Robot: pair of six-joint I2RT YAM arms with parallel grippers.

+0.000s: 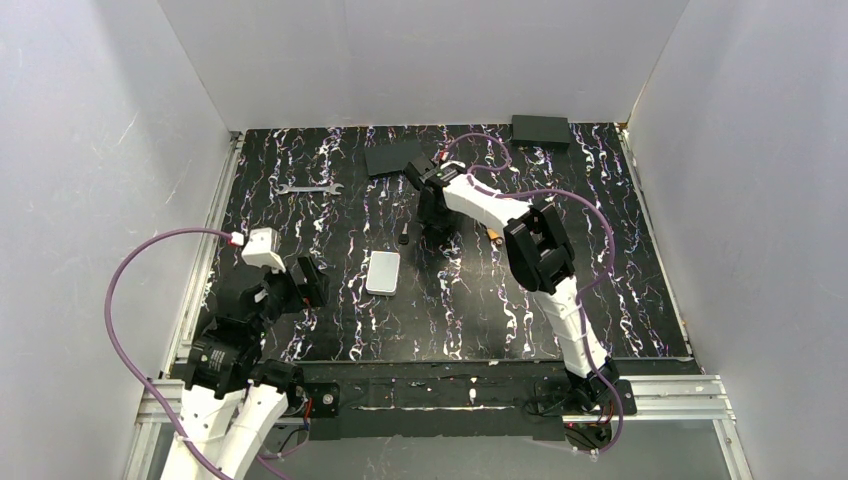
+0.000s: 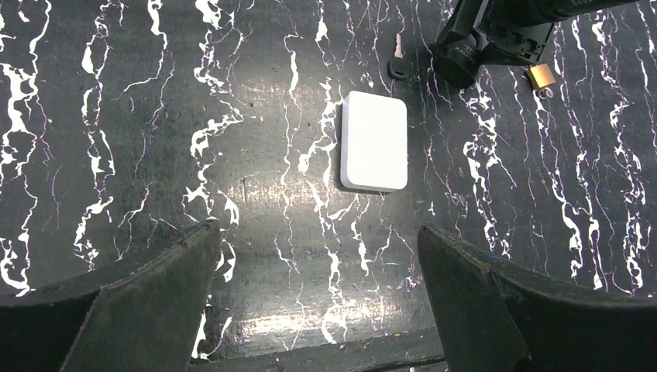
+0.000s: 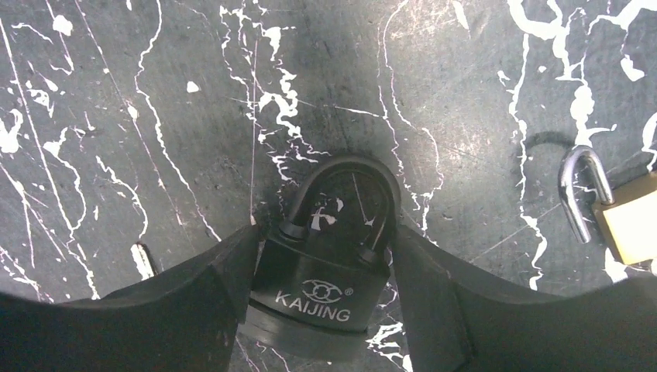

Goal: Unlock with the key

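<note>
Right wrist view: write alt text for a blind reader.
A black padlock marked KAIJING lies flat between the two black fingers of the right gripper. A brass padlock with a silver shackle sits at the right edge, on the black marbled table.

Black padlock (image 3: 321,291) fills gap of right hand (image 3: 324,232); brass padlock (image 3: 631,221) just beside; white box (image 2: 271,201) before left hand (image 2: 318,231).
</note>
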